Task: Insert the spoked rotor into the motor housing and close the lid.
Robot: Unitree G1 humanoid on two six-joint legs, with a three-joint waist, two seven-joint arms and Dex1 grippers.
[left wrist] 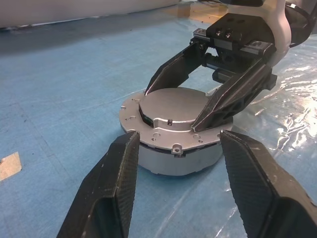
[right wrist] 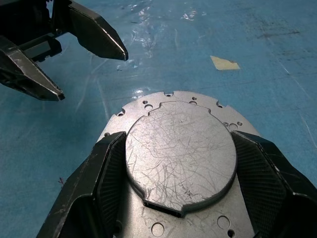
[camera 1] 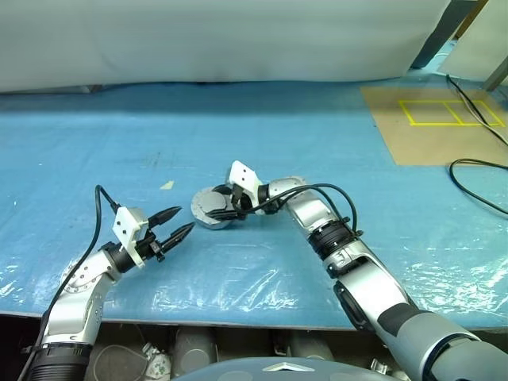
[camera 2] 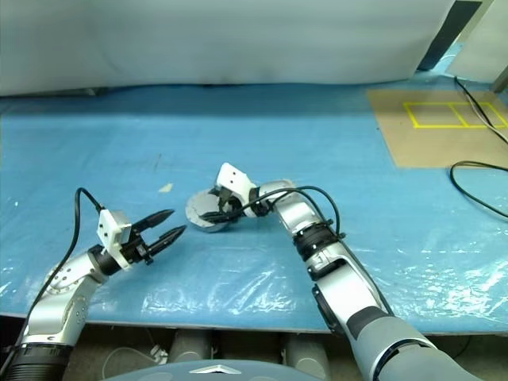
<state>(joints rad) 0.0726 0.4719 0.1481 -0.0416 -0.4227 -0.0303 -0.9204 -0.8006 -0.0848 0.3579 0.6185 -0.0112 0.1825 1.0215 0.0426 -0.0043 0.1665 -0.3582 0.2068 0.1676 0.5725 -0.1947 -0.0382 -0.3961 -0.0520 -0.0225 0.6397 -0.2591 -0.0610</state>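
Note:
The motor housing (camera 1: 203, 213), a short silver cylinder with a holed flange (right wrist: 148, 105), stands on the blue table. The lid (right wrist: 181, 156) lies on top of it, plain pale grey face up. My right gripper (camera 1: 225, 209) reaches in from the right and is shut on the lid, one black finger against each side of its rim. A short way to the housing's left, my left gripper (camera 1: 185, 219) hovers open and empty, pointing at the housing (left wrist: 173, 153). The spoked rotor is hidden from view.
A small tape scrap (camera 1: 167, 185) lies on the blue sheet behind the left gripper. A brown mat with yellow tape lines (camera 1: 440, 119) and a black cable (camera 1: 476, 171) sit at the far right. White cloth hangs behind the table.

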